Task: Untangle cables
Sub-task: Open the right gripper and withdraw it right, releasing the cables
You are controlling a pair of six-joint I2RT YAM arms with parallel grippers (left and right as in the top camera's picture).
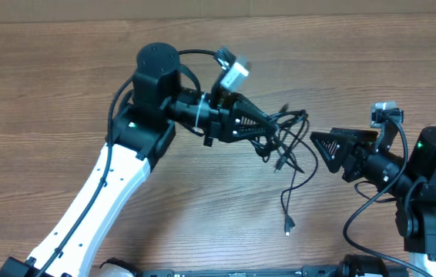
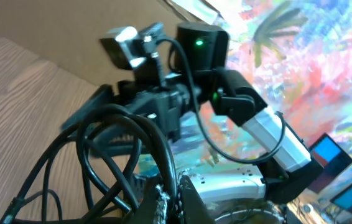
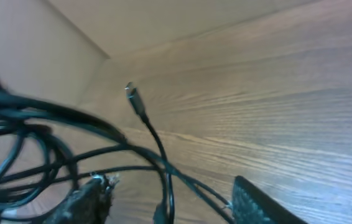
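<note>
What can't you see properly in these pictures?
Overhead: how the cables cross in the knot; too small, dark against the left gripper.
Left wrist: where it grips; cut off by the bottom edge.
Right wrist: the cables' left part; blurred and cut by the left edge.

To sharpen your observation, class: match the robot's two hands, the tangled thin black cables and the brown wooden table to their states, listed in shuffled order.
1 left hand
2 right hand
3 tangled thin black cables
4 brown wooden table

A fingers apart
B grained surface under both arms
C closed on the tangle
D one plug end trailing loose

Pairs: 1-C, 2-A, 3-D, 4-B
</note>
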